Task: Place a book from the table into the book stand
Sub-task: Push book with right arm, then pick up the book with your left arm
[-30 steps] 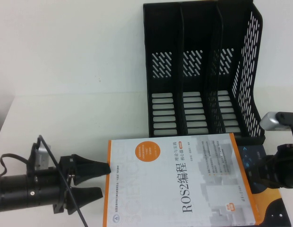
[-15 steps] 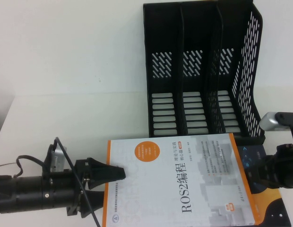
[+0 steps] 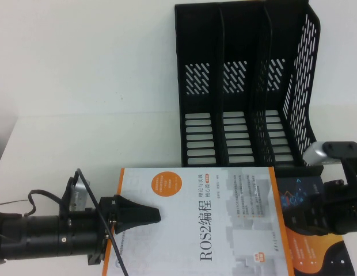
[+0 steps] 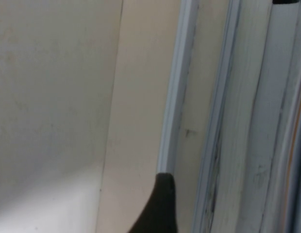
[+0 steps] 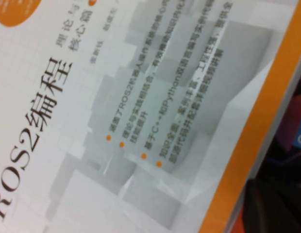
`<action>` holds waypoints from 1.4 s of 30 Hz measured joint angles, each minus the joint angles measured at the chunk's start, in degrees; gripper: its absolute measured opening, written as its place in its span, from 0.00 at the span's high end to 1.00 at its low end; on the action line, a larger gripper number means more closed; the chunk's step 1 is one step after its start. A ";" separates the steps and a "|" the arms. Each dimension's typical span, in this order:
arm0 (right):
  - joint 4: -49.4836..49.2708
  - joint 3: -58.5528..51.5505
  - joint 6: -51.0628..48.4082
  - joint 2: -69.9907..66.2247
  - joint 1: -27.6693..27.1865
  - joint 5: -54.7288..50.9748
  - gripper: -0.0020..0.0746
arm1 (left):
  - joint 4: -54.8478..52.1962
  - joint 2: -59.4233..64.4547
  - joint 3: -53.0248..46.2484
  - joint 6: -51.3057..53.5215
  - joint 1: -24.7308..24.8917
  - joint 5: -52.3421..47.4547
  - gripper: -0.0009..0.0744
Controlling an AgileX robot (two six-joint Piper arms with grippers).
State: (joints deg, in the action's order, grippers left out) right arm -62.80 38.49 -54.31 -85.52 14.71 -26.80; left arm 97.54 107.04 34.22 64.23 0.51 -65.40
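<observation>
The white "ROS2" book (image 3: 224, 224) lies on the table (image 3: 80, 144) in front of the black book stand (image 3: 247, 86), partly over a dark navy book (image 3: 325, 253). My left gripper (image 3: 155, 219) is at the book's left edge, open. Its upper finger (image 3: 138, 215) lies over the cover and the lower one is hidden. In the left wrist view the edges (image 4: 247, 145) of several stacked books fill much of the frame beside one dark finger (image 4: 162, 204). My right gripper (image 3: 311, 214) sits at the book's right edge, over the navy book. The right wrist view shows the cover (image 5: 141, 121) and its orange band.
The book stand's three compartments hold nothing, and its open side faces the books. Bare white tabletop stretches to the left of the stand and behind my left arm. A thin black cable (image 3: 98, 201) loops over the left arm.
My left gripper has moved right until its upper finger overlaps the book's left edge. The white book has shifted left, uncovering more of the navy book. The right arm has edged left.
</observation>
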 joint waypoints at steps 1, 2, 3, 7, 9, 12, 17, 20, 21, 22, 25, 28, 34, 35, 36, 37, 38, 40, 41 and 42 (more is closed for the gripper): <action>-0.12 0.00 -0.24 -0.03 0.13 0.00 0.98 | 0.00 0.00 0.00 0.00 0.00 0.00 0.12; -0.16 0.00 -0.27 -0.13 0.22 0.00 0.98 | 0.00 0.00 0.00 0.00 0.00 0.00 0.13; -0.16 0.00 -0.37 -0.13 0.22 0.00 0.98 | 0.00 0.00 0.00 0.00 0.00 0.00 0.16; -0.25 0.00 -0.85 -0.13 0.35 0.10 0.98 | 0.00 0.00 0.00 -0.13 0.00 0.00 0.36; -0.25 0.00 -0.96 -0.13 0.35 0.10 0.98 | 0.00 0.00 0.00 -1.11 0.01 -0.09 0.52; -0.25 0.00 -1.04 -0.13 0.35 0.10 0.98 | 0.16 0.00 0.00 -1.65 0.01 -0.74 0.61; -0.25 0.00 -1.04 -0.13 0.35 0.21 0.98 | 0.16 0.00 0.00 -1.79 0.01 -0.74 0.61; -0.25 0.00 -1.18 -0.13 0.38 0.73 0.98 | 0.16 0.00 0.00 -2.37 0.01 -0.74 0.61; -0.25 0.00 -1.43 -0.13 0.47 0.86 0.98 | 0.16 -0.13 0.00 -2.86 0.01 -0.74 0.61; -0.25 0.00 -1.54 -0.13 0.47 0.96 0.98 | 0.16 -0.68 0.00 -3.37 -0.09 -0.43 0.61; -0.25 0.00 -1.91 -0.13 0.47 1.10 0.98 | -0.23 -3.76 0.00 -4.70 -1.57 0.74 0.61; -0.05 0.00 -2.03 -0.13 0.47 1.10 0.98 | -0.54 -8.55 0.00 -5.97 -3.54 1.47 0.60; 0.13 0.00 -2.09 -0.13 0.47 1.50 0.98 | -2.34 -19.63 0.58 -10.03 -5.74 1.69 0.60; 0.13 0.00 -2.16 -0.13 0.47 1.50 0.98 | -2.78 -20.90 1.15 -10.71 -5.74 1.69 0.60; 0.13 0.00 -2.24 -0.13 0.47 1.58 0.98 | -3.31 -22.36 2.03 -11.87 -5.74 1.69 0.60; 0.13 0.00 -2.24 -0.13 0.47 1.68 0.98 | -4.07 -23.68 3.10 -13.06 -5.74 1.69 0.60; 0.13 0.00 -2.29 -0.13 0.47 1.73 0.98 | -5.01 -24.64 4.07 -13.93 -5.74 1.69 0.60; 0.13 0.00 -2.29 -0.13 0.47 1.71 0.98 | -6.86 -26.78 6.76 -16.09 -5.74 1.69 0.64; 0.13 0.00 -2.37 -0.13 0.47 1.71 0.98 | -7.64 -27.53 8.22 -16.90 -5.74 1.58 0.72; 0.13 0.00 -2.37 -0.13 0.47 1.71 0.98 | -8.63 -28.31 9.79 -17.83 -5.74 1.20 0.81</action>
State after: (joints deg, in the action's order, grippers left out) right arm -62.67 38.49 -56.68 -85.64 15.18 -25.08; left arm 88.90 78.73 44.01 46.40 -5.23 -64.20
